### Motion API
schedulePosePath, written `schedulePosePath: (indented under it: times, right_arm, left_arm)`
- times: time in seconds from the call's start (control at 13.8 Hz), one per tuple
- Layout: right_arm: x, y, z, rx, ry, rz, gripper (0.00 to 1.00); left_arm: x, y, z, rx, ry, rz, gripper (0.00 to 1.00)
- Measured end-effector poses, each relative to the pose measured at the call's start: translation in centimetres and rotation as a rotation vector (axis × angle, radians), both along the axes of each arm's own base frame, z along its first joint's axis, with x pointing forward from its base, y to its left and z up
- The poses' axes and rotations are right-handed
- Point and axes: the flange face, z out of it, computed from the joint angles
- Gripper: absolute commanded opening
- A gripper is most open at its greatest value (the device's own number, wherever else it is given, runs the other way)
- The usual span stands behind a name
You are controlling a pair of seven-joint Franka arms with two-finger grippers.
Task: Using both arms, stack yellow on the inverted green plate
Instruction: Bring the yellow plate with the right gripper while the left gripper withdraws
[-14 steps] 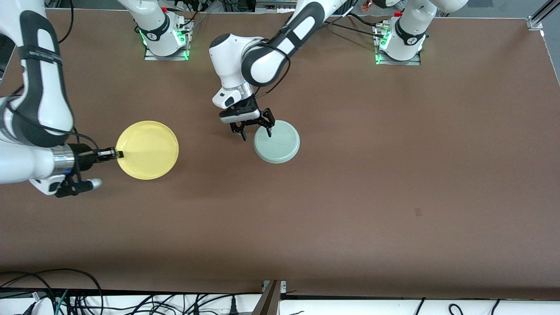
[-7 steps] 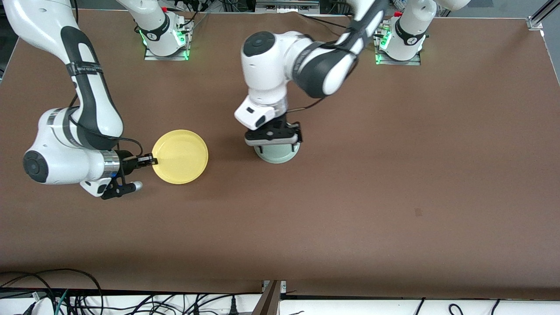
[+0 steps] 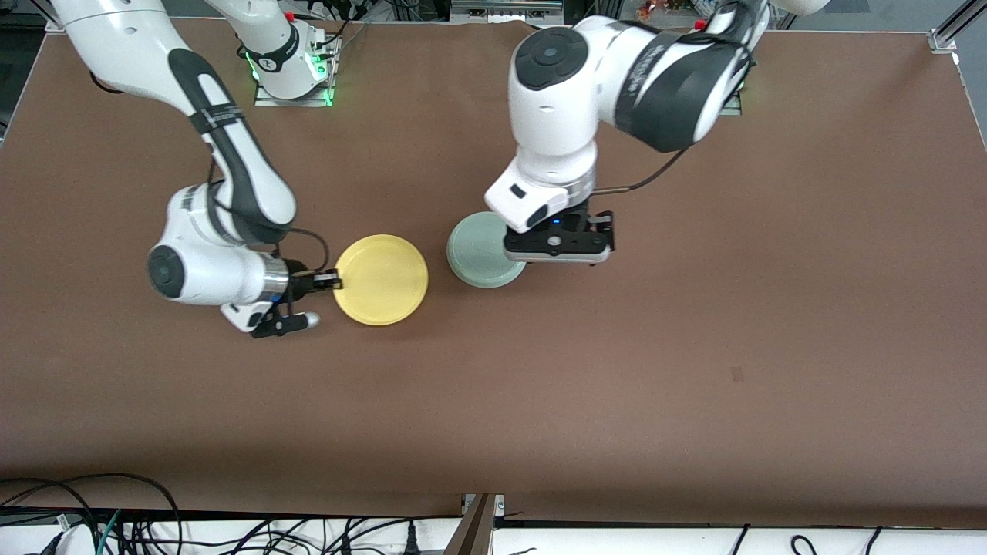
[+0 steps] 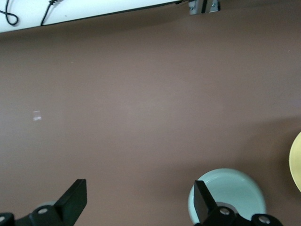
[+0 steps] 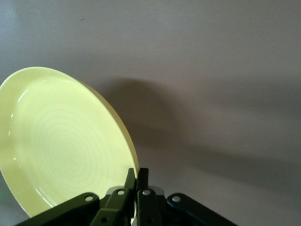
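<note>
The brown surface was wide and flat, with black cables and a white strip along the edge nearest the front camera. Two big white arms came in from their bases at the top of the front view.

The yellow plate was near the middle of the surface, a bit toward the right arm's end. It was right side up, and faint rings showed inside it in the right wrist view. The right end effector was at the plate's rim, on the side toward the right arm's end. Its two fingers were pressed tight together on the rim, so it held the yellow plate. A dark shadow lay on the surface under the plate in the right wrist view, so the plate looked lifted a little, but how high I could not tell.

The green plate lay on the surface just beside the yellow plate, toward the left arm's end. The two plates were close but did not touch. The green plate was pale mint green and lay right side up, with its hollow inside facing up.

The left end effector hung over the edge of the green plate. Its black fingers were spread wide apart and held nothing. In the left wrist view the green plate showed past one finger.
</note>
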Motion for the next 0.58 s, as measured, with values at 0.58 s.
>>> schedulePosePath:
  times: [0.58]
  right_arm:
    - [-7.3, 10.7, -1.4, 0.025, -0.024, -0.124, 0.00]
  left_arm:
    - [1.0, 18.3, 12.1, -0.051, 0.106, -0.034, 1.00]
